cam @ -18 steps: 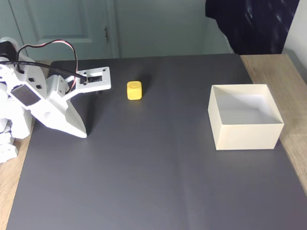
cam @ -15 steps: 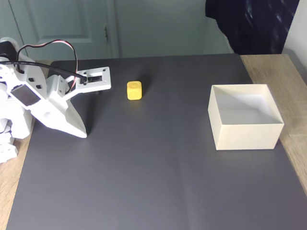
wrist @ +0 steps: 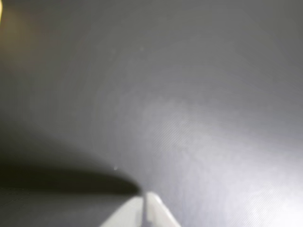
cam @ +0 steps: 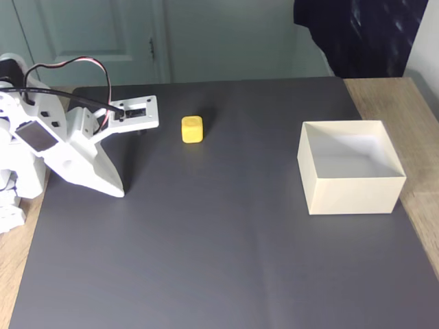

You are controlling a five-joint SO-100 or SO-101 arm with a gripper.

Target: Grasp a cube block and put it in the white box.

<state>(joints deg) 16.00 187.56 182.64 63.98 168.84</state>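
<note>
Change: nothing had moved since the earlier frames.
Gripper (cam: 116,192): tips together, resting on the mat (cam: 226,233) at the fixed view's left.
Cube (cam: 192,129): on the mat, right of the arm, well apart from the box (cam: 353,195).
Wrist view: closed tips (wrist: 143,201) close up over blurred mat, their shadow trailing left.

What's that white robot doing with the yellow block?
Nothing yet. The white robot arm is folded low at the left in the fixed view, its gripper shut and pointing down at the dark mat, holding nothing. The yellow cube block sits alone on the mat, a little to the arm's right. The white box stands open and empty farther right.
</note>
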